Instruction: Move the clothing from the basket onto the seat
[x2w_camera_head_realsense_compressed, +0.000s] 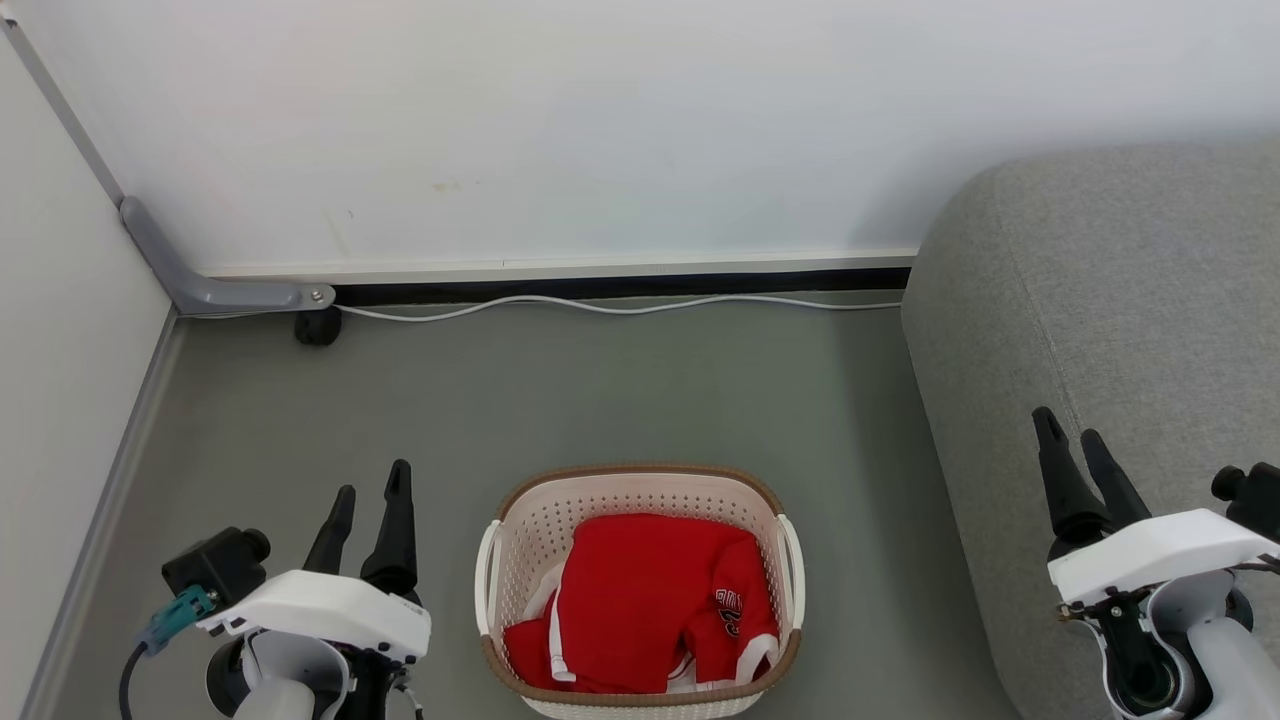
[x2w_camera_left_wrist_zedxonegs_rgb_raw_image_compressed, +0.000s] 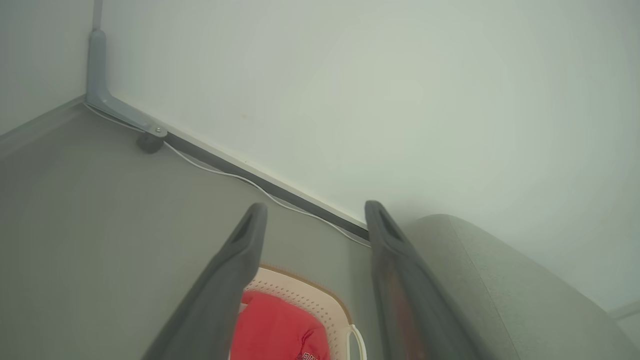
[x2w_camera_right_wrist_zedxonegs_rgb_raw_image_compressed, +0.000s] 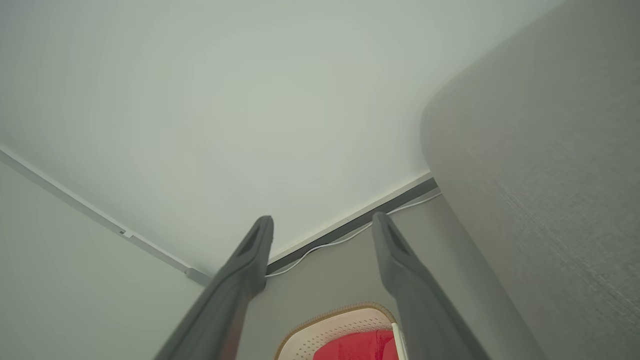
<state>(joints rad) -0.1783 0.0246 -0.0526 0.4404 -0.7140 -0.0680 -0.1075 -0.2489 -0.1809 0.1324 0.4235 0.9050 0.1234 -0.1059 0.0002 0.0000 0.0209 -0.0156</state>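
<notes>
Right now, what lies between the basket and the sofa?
In the head view, a strip of bare grey floor separates the basket from the sofa; nothing lies on it.

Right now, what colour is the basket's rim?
Brown; the basket's rim shows best in the head view.

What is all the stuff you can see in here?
clothing: one pile, red with white trim, in the basket
basket: one, cream with brown rim, on the floor
sofa: one, light grey, right side
cable: one, white, along the wall
bracket: one, grey, left corner
left gripper: one, dark fingers, open, left of the basket
right gripper: one, dark fingers, open, over the sofa
</notes>
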